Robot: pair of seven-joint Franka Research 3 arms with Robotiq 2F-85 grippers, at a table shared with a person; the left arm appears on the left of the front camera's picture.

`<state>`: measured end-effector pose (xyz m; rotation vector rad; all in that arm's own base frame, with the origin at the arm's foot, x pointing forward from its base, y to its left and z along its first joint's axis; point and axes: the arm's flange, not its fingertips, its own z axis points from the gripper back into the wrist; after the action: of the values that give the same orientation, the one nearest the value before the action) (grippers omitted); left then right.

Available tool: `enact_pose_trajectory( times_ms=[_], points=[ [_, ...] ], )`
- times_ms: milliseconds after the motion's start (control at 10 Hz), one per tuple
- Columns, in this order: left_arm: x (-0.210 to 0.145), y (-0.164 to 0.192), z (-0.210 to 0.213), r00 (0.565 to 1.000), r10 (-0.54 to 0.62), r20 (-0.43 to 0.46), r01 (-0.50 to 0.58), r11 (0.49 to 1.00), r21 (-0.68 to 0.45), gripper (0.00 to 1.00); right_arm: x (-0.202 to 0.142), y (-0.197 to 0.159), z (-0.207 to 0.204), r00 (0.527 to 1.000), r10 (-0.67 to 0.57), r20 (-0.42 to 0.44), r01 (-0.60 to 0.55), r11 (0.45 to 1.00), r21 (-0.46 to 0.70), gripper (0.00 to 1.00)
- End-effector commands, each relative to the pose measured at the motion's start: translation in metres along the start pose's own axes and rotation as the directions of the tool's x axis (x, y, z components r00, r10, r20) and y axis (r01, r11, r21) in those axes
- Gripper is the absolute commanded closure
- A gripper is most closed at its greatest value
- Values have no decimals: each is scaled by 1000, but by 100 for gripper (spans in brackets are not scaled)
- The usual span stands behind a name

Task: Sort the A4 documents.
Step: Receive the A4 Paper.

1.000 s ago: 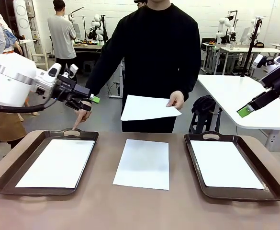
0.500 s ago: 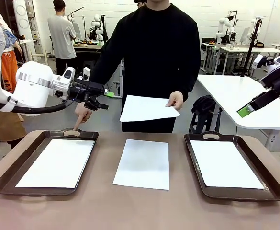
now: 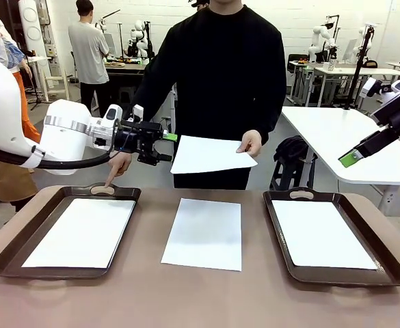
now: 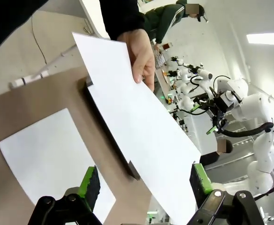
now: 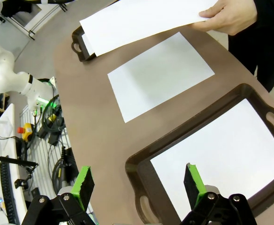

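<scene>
My left gripper (image 3: pixel 167 147) hangs in the air with its two green-padded fingers spread wide and nothing between them. Its tips point sideways at a held A4 sheet (image 3: pixel 210 156). That sheet hovers above the table's far edge, straight ahead of the fingertips and just beside them. The person's hand (image 3: pixel 252 142) pinches it at the end farthest from my gripper. I judge that the sheet's long axis runs from that hand toward my fingertips, so a short free edge faces the open jaws. From the left wrist camera the sheet crosses the gap between the pads, but I cannot tell whether its edge is already inside. The person's other hand (image 3: pixel 119 164), below my left gripper, points a finger down at the handle of the left tray (image 3: pixel 8 263), which holds one white sheet. A loose A4 sheet (image 3: pixel 203 234) lies flat on the table (image 3: pixel 200 301), below and ahead of the gripper. My right gripper (image 5: pixel 139 174), also spread and empty, hangs well apart from the held sheet, above the right tray (image 3: pixel 391 263) with its own sheet. The left arm is clearly nearer.
</scene>
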<state>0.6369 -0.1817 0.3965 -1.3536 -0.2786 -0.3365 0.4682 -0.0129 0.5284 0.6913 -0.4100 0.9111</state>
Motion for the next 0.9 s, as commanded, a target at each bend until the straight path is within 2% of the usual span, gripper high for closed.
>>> enact_pose_trajectory(
  times_ms=[0, 600, 800],
  points=[
    [13, 3, -13, 998, 60, -2, -60, 997, -52, 0, 0, -1, 0, 1000, 0, 1, 0, 1000, -4, 0],
    [12, 12, -37, 984, 178, -25, -180, 981, -69, 0, 0, -1, 0, 1000, 0, 1, 0, 1000, -4, 0],
    [11, 11, -35, 987, 158, -16, -159, 986, -52, 0, 0, -1, 0, 1000, 0, 1, 0, 1000, -4, 0]
  ],
)
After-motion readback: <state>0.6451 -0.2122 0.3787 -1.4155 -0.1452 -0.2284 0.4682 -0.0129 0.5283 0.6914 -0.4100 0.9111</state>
